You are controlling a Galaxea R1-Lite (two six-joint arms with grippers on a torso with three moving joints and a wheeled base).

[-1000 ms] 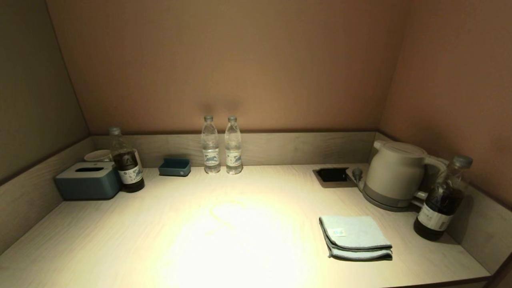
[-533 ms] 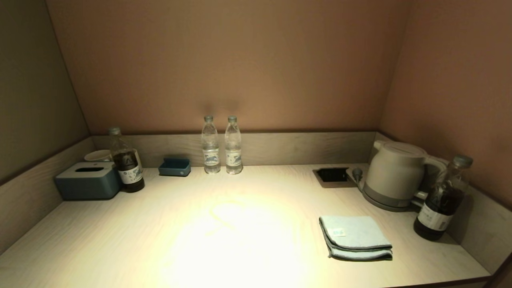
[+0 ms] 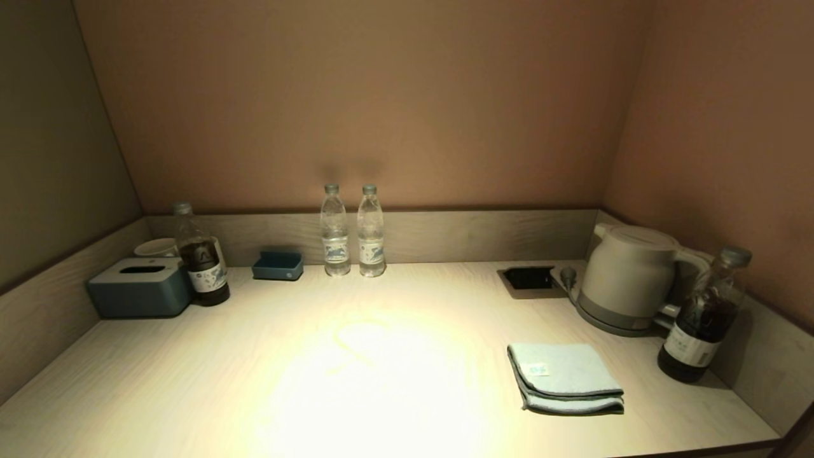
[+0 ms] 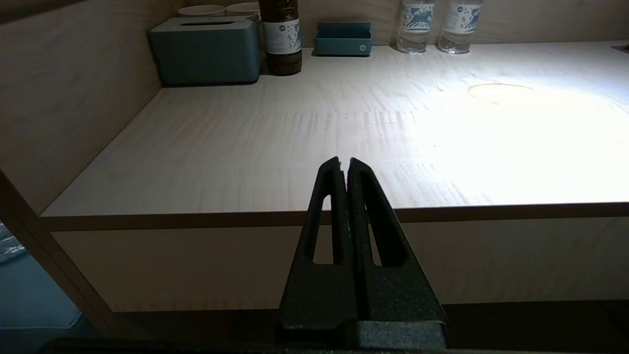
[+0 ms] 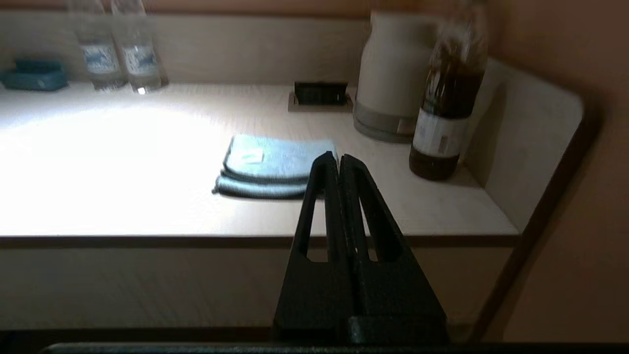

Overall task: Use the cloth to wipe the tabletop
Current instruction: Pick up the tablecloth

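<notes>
You have not started yet: the cloth (image 3: 564, 376) lies folded on the counter (image 3: 381, 381) toward its right front, just short of the kettle (image 3: 626, 278) and a little left of the dark bottle (image 3: 701, 316) at the right rim. It is folded flat, with a stack of edges facing the front, so you have a thick hem to pinch rather than a single loose layer.

Both arms sit below and in front of the counter edge, out of the head view. The right gripper (image 5: 339, 160) points almost straight at the cloth, jaws clenched together with nothing between them. That makes it the natural arm for the pick. The left gripper (image 4: 342, 163) faces the bare left half of the counter, jaws likewise pressed together and empty; leave it parked.

Open the right jaws before you come in, and keep your sweep clear of the kettle and bottle.
</notes>
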